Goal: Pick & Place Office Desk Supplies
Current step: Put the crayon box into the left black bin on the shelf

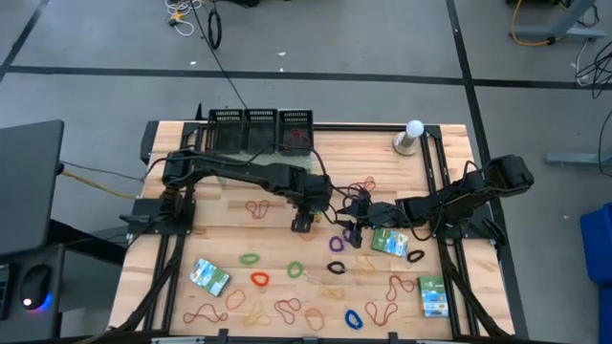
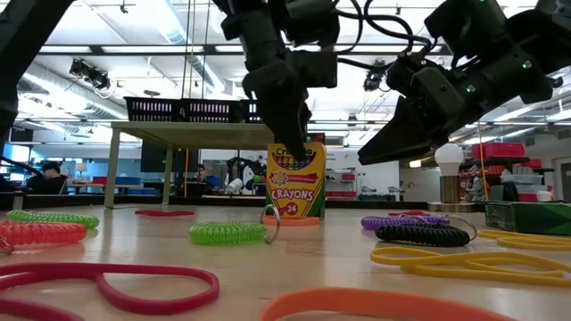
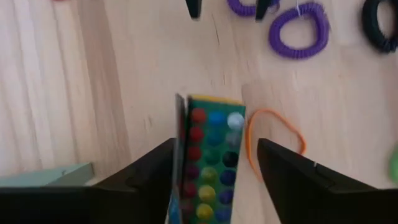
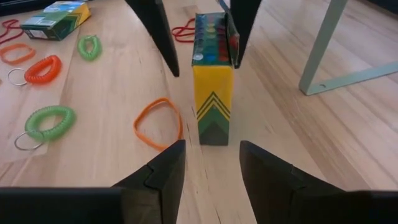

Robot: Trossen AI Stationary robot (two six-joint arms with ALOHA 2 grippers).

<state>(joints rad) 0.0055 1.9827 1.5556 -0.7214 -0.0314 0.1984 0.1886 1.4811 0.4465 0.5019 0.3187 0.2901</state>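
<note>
The left end effector (image 2: 287,147) straddles, spread, the upright crayon box (image 2: 295,183), its base hidden from above; the right end effector (image 4: 208,163) is spread.

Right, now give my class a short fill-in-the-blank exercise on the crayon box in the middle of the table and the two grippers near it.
1. The crayon box below the left gripper stands ___ on the table.
2. The number printed on the box's front, seen in the low view, is ___.
3. The rubber band lying flat on the wood beside the box is ___ in colour.
4. The right gripper faces the box with its fingers ___.

Missing words: upright; 24; orange; open.
</note>
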